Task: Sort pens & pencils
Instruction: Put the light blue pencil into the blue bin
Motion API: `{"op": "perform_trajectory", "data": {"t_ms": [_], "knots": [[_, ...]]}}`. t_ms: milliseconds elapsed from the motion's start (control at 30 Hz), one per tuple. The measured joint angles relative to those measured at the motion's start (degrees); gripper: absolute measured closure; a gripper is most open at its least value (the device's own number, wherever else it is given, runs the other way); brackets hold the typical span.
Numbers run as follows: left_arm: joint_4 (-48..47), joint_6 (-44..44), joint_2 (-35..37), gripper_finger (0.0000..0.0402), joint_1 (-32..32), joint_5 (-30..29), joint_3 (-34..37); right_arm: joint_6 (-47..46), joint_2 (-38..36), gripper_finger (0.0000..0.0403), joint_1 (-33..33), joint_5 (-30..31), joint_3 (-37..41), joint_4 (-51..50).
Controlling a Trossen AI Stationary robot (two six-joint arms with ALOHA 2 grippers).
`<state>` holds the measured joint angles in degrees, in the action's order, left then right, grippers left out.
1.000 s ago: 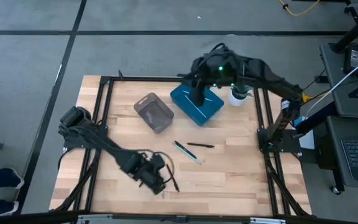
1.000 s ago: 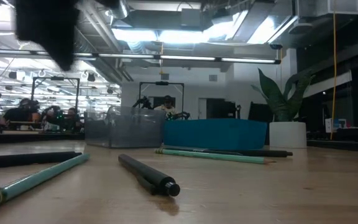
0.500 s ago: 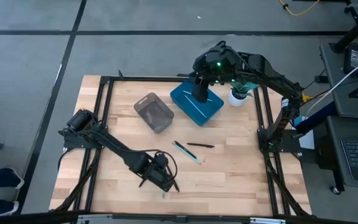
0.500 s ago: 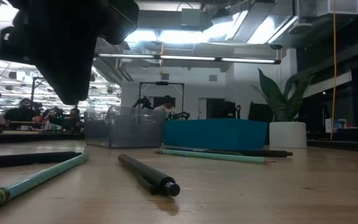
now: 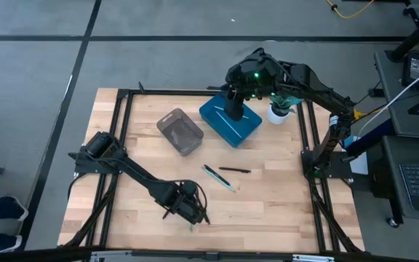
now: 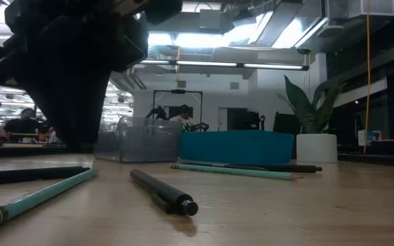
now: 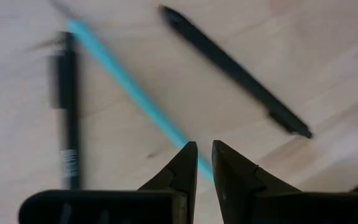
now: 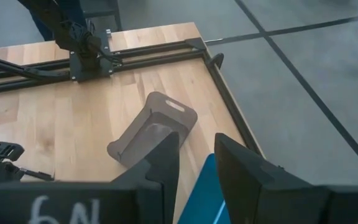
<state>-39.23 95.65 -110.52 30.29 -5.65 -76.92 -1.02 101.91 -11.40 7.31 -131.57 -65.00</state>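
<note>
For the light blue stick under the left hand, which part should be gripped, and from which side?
Grip the thin light blue stick near its middle, coming straight down from above with the fingers across it. It lies flat on the wooden table between two black sticks; the left hand hovers over it.

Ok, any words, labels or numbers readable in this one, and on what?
"6N": white marks on the housing of the right gripper, possibly seen upside down.
Black stick: a white printed label, too blurred to read.
Nothing else carries readable text.
</note>
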Motion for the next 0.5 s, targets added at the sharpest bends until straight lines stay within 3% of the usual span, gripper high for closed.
{"op": "perform_trajectory", "data": {"t_ms": [500], "knots": [[1.35,4.51,-0.74,0.0358,0.25,0.69,0.02,2.83,0.0,0.0299,-0.01,0.02,0.0,-0.91]]}}
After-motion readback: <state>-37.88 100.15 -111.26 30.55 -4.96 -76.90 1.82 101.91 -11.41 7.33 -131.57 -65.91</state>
